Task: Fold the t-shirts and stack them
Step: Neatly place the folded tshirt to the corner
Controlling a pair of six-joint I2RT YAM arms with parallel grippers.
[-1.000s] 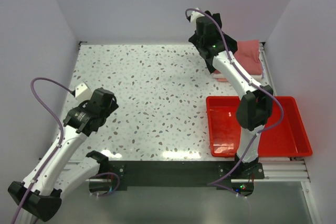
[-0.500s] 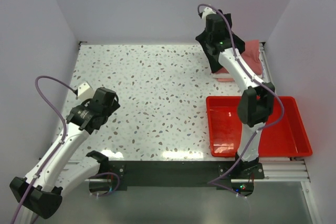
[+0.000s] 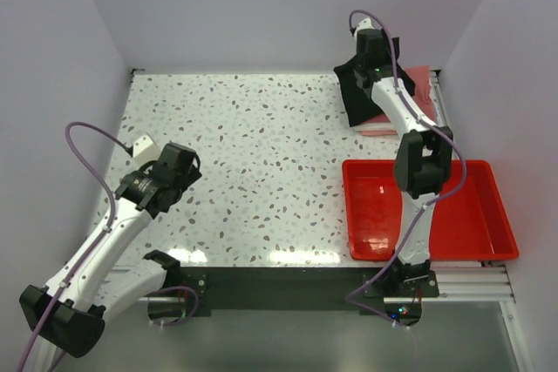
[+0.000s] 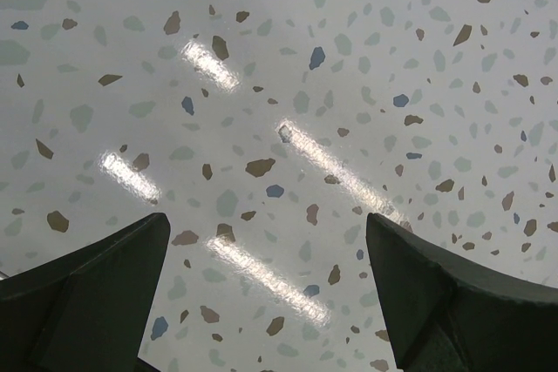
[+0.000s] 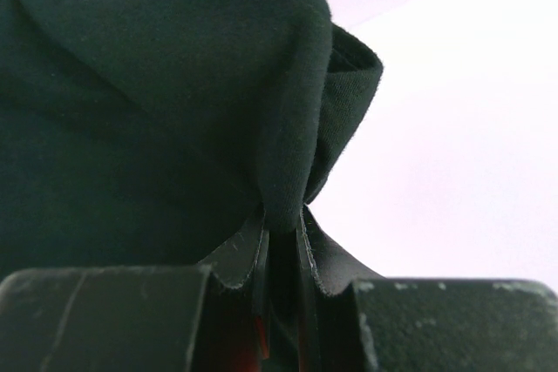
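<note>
My right gripper (image 3: pixel 373 57) is at the far right back of the table, shut on the folded black t-shirt (image 3: pixel 356 95), which hangs from it over the stack. In the right wrist view the black t-shirt (image 5: pixel 157 93) fills the left, pinched between my closed fingers (image 5: pixel 283 228). The salmon-pink t-shirt (image 3: pixel 420 91) lies folded under it at the back right corner, with a white edge (image 3: pixel 377 131) showing below it. My left gripper (image 3: pixel 179 167) is open and empty over the bare table at the left (image 4: pixel 266 241).
A red plastic tray (image 3: pixel 475 215) stands at the front right, under the right arm's elbow. The speckled table (image 3: pixel 261 145) spreads between the arms. White walls close in the back and both sides.
My right gripper has carried the black t-shirt to the right and down, over the pink shirt stack. My left arm has shifted slightly to the right.
</note>
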